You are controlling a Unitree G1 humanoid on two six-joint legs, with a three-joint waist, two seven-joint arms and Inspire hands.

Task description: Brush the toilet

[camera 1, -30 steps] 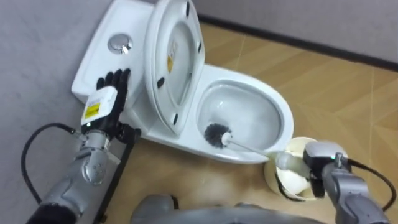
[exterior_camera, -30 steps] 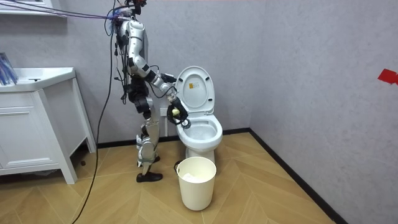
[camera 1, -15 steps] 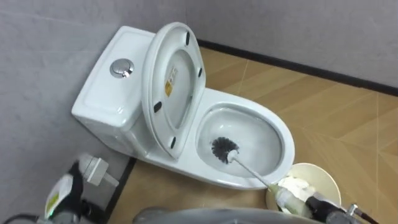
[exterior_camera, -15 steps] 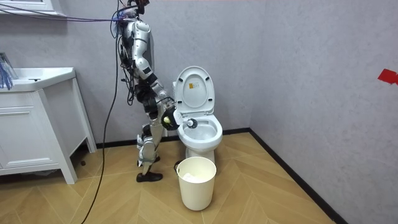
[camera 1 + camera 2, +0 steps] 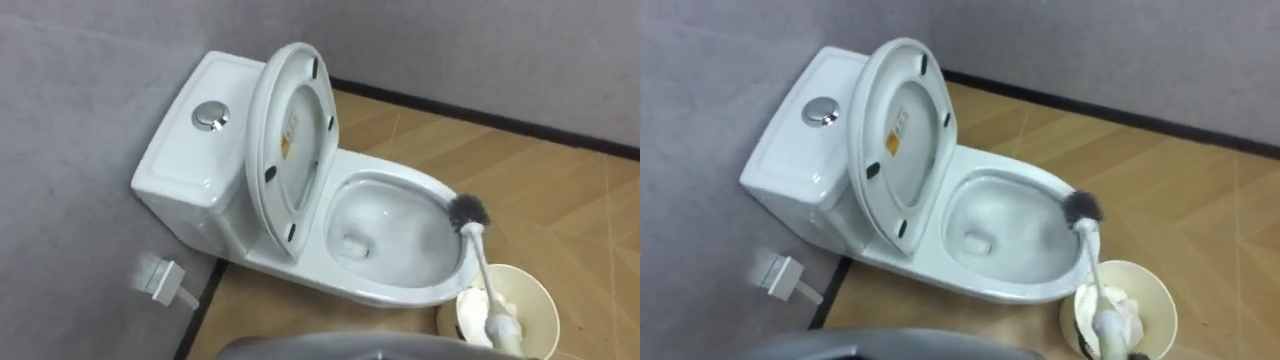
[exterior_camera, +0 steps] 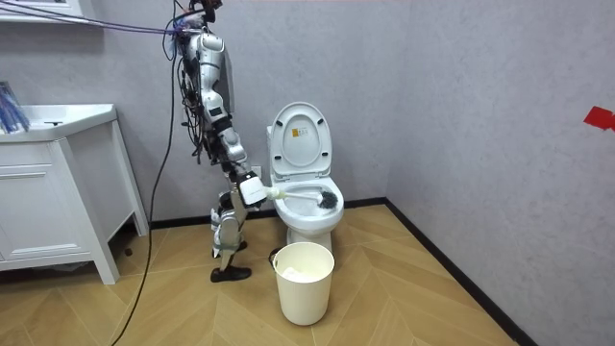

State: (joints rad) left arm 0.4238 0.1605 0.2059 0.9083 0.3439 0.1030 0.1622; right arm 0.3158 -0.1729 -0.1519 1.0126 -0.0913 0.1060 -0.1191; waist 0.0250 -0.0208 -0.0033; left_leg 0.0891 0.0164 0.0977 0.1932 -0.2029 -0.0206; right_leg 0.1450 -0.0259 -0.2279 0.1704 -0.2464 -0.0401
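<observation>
At the far left the toilet's tank stands against the wall, with the raised lid just right of it and the open bowl next. The toilet brush has its dark head at the bowl's right rim, and its white handle slants nearer across the bin at near right. In the room view the robot stands beside the toilet, its right hand closed round the handle's end.

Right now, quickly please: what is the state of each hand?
Left hand: cannot be told.
Right hand: closed, holding the toilet brush.
</observation>
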